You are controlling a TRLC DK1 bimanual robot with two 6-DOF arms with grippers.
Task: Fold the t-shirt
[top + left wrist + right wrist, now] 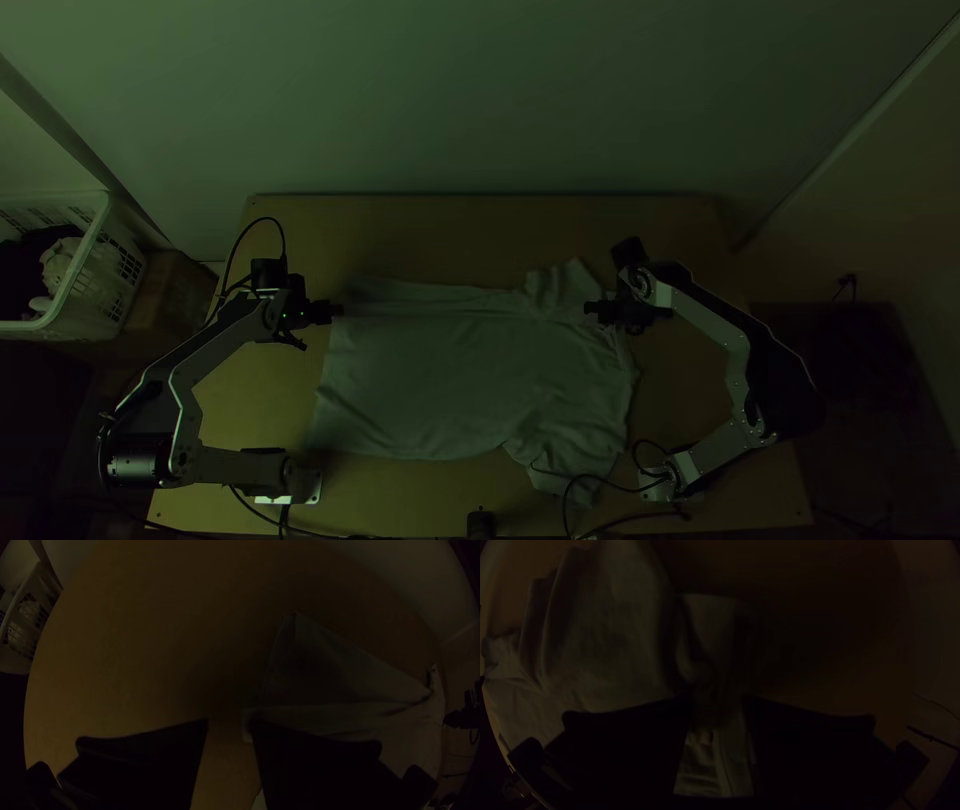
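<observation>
The light t-shirt (450, 380) lies mostly spread on the table, its hem toward the left arm and its sleeves and collar toward the right arm, with wrinkles along the far edge. My left gripper (335, 311) is at the shirt's far left corner; in the left wrist view the left gripper (229, 722) stands open, one finger over the edge of the shirt (340, 675). Over the collar end, near the far sleeve, is my right gripper (590, 308). In the right wrist view the right gripper (718, 699) is open, with cloth (715, 755) visible between its fingers.
A white basket (95, 270) holding clothes stands left of the table (400, 500). Cables (610, 487) run by the right arm's base at the near edge. A small black object (481, 524) sits at the near edge, and a wall rises behind the table.
</observation>
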